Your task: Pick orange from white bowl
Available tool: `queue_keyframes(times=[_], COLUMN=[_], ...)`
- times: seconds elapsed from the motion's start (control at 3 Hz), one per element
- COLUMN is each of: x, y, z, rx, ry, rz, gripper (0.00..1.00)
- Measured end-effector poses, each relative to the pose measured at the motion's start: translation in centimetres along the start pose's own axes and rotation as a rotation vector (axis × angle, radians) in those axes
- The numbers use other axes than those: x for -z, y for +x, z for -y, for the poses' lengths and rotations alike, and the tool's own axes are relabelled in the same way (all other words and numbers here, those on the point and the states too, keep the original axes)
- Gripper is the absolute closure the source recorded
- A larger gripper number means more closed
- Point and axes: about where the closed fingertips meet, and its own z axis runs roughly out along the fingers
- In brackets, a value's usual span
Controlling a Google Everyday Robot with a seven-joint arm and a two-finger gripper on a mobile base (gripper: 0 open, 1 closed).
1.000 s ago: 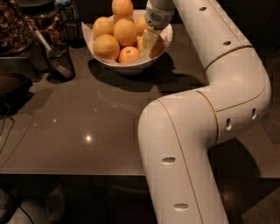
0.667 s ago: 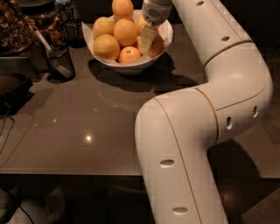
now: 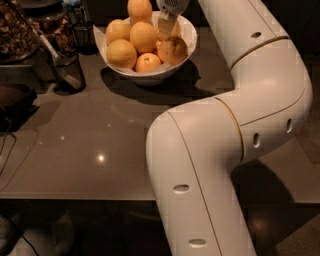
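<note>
Fruit for this job, the orange [image 3: 172, 50], sits inside the white bowl [image 3: 188, 31] on its right side, leaning against the bowl's wall. It is round and yellow-orange, with a dark shadow across its top. Just to its left, at the front of the bowl, lies a small brighter fruit [image 3: 148, 62], and the two touch. More pale fruits are piled behind and to the left: a front-left fruit [image 3: 121, 53], a middle fruit [image 3: 143, 36], a back-left fruit [image 3: 118, 30] and a top fruit [image 3: 139, 9] sitting highest of all. The gripper [image 3: 167, 31] hangs right above the orange, pointing down into the bowl, very close to the orange's top. I cannot tell if the gripper is open or closed, or if it touches the orange. The big white arm [image 3: 240, 125] bends down from the gripper and fills the right side of the view. The bowl stands at the back of a shiny gray table [image 3: 100, 130]. To the left of the bowl, well apart from it, stands a dark glass cup [image 3: 67, 72].
</note>
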Motion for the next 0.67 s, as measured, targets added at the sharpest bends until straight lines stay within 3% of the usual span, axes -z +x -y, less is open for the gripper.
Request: queue_keyframes(times=[0.33,0.67], x=[-0.43,-0.43], y=[-0.35,-0.35], z=[0.37,0.37], rx=[0.001,0.001], ry=[0.012,0.012], rz=[0.01,0.01], gripper=[1.0,0.81])
